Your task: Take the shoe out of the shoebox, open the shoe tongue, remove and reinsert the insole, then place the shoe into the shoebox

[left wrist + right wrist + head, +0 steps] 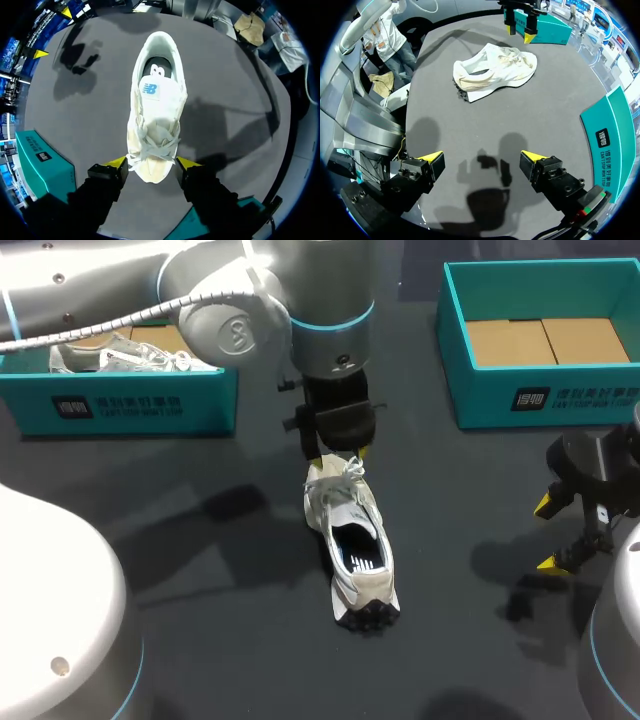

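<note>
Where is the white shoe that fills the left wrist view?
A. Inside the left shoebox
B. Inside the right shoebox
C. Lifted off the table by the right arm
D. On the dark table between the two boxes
D: the white shoe sits sole-down on the dark table, outside both boxes. The right shoebox shows only its cardboard bottom, and the right arm has its jaws open, holding nothing.

The silver-grey left arm and right arm had rounded screw-dotted caps and cyan rings (a ribbed white cable ran along the left), while the black left gripper and right gripper bore yellow tips.
</note>
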Robot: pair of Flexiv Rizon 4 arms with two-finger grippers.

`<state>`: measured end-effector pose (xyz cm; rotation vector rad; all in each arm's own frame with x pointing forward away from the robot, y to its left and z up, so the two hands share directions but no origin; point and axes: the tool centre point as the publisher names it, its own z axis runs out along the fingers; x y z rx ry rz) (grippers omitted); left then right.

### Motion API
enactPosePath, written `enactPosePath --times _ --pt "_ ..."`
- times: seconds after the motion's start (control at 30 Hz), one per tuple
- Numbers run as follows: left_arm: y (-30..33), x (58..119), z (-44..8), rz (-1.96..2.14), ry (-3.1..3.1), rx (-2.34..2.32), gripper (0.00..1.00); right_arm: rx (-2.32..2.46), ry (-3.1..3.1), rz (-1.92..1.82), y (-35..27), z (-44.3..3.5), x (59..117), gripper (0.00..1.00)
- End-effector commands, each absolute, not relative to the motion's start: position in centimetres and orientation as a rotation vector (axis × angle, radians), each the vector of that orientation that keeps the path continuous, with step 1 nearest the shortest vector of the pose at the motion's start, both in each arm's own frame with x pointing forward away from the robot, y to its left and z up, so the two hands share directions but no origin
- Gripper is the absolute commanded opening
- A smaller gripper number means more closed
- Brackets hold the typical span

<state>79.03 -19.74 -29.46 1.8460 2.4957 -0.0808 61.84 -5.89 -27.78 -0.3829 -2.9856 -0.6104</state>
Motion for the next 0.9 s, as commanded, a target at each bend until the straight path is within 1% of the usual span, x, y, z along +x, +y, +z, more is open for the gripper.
enactPosePath --times 0.03,0.07,0.1,0.3,0.37,0.7,0.83,0.9 --pt "-19.2 79.2 -28.6 -0.118 2.494 1.849 0.54 -0.384 -2.988 -0.608 -5.9 -27.8 61.7 1.0" --pt "-19.2 79.2 -28.5 -0.131 2.492 1.853 0.5 -0.384 -2.988 -0.608 -5.9 -27.8 61.7 1.0" --pt "-19.2 79.1 -28.4 -0.139 2.489 1.855 0.48 -0.384 -2.988 -0.608 -5.9 -27.8 61.7 1.0" --pt "-19.3 78.5 -27.8 -0.169 2.467 1.867 0.46 -0.384 -2.988 -0.608 -5.9 -27.8 61.7 1.0" --pt "-19.4 78.1 -27.7 -0.178 2.461 1.875 0.43 -0.384 -2.988 -0.608 -5.9 -27.8 61.7 1.0" --pt "-19.8 76.2 -28.7 -0.232 2.439 1.931 0.44 -0.384 -2.988 -0.608 -5.9 -27.8 61.7 1.0" --pt "-20.0 74.9 -29.5 -0.264 2.419 1.964 0.42 -0.384 -2.988 -0.608 -5.9 -27.8 61.7 1.0" --pt "-20.1 74.1 -29.9 -0.291 2.413 1.977 0.39 -0.384 -2.988 -0.608 -5.9 -27.8 61.7 1.0"
